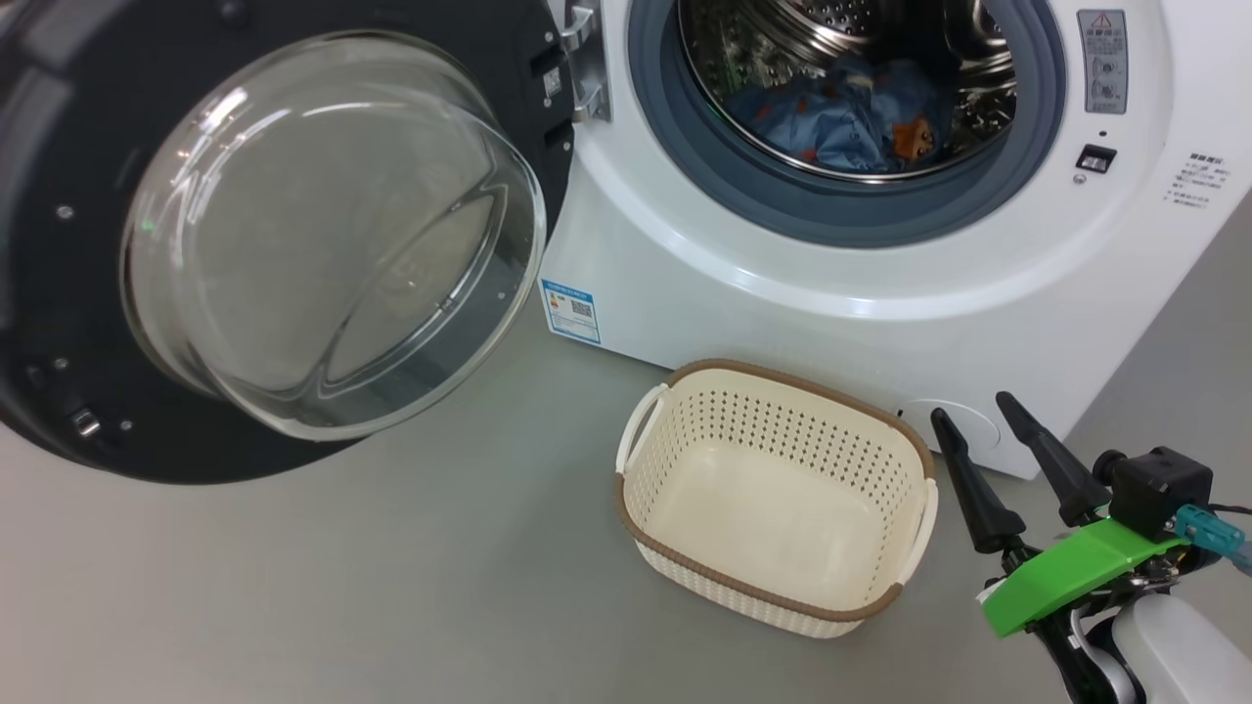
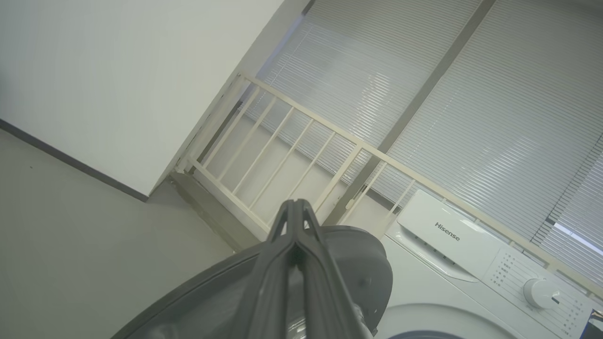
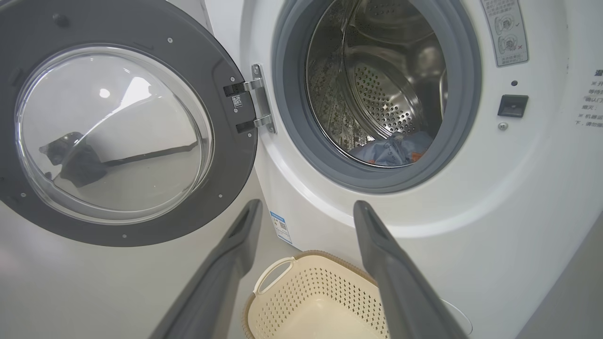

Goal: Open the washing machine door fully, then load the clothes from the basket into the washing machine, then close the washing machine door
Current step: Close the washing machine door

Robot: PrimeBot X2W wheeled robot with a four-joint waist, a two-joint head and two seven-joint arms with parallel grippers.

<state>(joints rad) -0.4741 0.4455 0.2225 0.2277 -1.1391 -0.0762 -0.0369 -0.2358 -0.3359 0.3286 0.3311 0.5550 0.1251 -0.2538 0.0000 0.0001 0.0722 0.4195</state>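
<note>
The washing machine door [image 1: 39,293] stands swung wide to the left, its glass bowl facing me. Inside the steel drum of the washing machine [image 1: 782,313] lie the light blue clothes [image 1: 851,117], also visible in the right wrist view [image 3: 393,150]. The basket [image 1: 743,425] sits empty on the floor before the machine. My right gripper [image 1: 973,408] hovers open just right of the basket, nothing between its fingers; its wrist view has the gripper [image 3: 307,203] above the basket [image 3: 306,301]. My left gripper [image 2: 296,203] is shut with nothing in it, close over the door's dark rim [image 2: 358,263]; whether they touch I cannot tell.
Grey floor [image 1: 391,587] spreads left of and in front of the basket. Behind the machine run a white railing [image 2: 282,146] and window blinds [image 2: 471,94]. A control knob [image 2: 539,292] sits on the machine's panel. The open door overhangs the floor at the left.
</note>
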